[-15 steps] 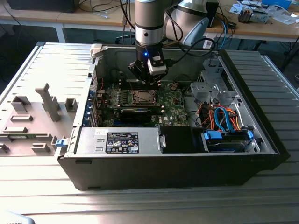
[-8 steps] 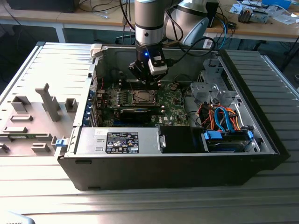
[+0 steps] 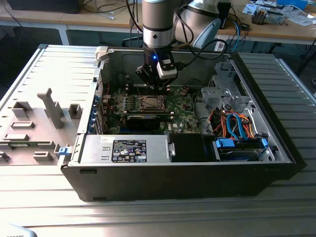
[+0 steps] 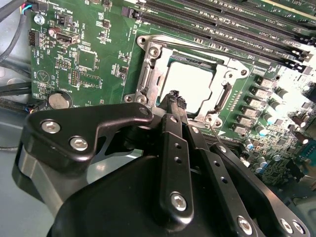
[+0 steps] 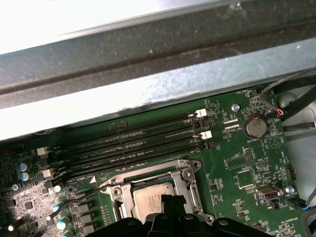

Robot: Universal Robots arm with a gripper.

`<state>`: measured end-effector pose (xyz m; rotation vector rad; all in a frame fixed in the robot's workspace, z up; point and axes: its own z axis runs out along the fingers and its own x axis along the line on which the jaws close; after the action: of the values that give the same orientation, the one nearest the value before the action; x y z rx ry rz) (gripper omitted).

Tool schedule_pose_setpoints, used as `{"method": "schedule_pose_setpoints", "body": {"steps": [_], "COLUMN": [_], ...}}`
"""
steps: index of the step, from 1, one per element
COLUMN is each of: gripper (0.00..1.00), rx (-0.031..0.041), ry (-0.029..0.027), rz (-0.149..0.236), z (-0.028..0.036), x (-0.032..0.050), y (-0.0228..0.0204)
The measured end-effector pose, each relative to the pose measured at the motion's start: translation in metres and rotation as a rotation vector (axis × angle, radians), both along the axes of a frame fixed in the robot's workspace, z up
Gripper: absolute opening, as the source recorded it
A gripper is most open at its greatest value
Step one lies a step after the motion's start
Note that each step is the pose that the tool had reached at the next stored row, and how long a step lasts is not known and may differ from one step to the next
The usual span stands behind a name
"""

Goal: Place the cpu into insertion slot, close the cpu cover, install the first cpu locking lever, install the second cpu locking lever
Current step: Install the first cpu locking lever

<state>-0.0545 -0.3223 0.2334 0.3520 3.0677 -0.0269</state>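
Black gripper [image 4: 174, 95] is held pointing down, fingertips pressed together and empty, just above the flat silver-grey square cpu [image 4: 190, 81], seated under the silver frame-shaped cpu cover [image 4: 148, 74].

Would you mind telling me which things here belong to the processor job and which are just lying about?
Belongs to the job:
- cpu, seated in the insertion slot
- cpu cover, closed over the chip
- gripper, at the socket's edge

Just lying about:
- memory slots
- coin battery
- blue cables
- grey plastic parts outside the case
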Motion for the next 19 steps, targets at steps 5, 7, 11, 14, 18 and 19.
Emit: {"method": "schedule_pose_setpoints", "body": {"steps": [5,7,11,14,18,19], "gripper": [0.11,0.11,0.11,0.11,0.11,0.11], "rx": [-0.0001,-0.0001,-0.0001,0.0000,0.0000,-0.0001], "ry": [0.0000,0.0000,0.0000,0.0000,0.0000,0.0000], "rz": [0.021,0.027,0.033,0.038,0.043,0.045], "z": [0.0000,0.0000,0.0000,0.0000,0.0000,0.0000], "x": [0.0000,0.0000,0.0000,0.0000,0.0000,0.0000], "y": [0.0000,0.0000,0.0000,0.0000,0.0000,0.0000]}}
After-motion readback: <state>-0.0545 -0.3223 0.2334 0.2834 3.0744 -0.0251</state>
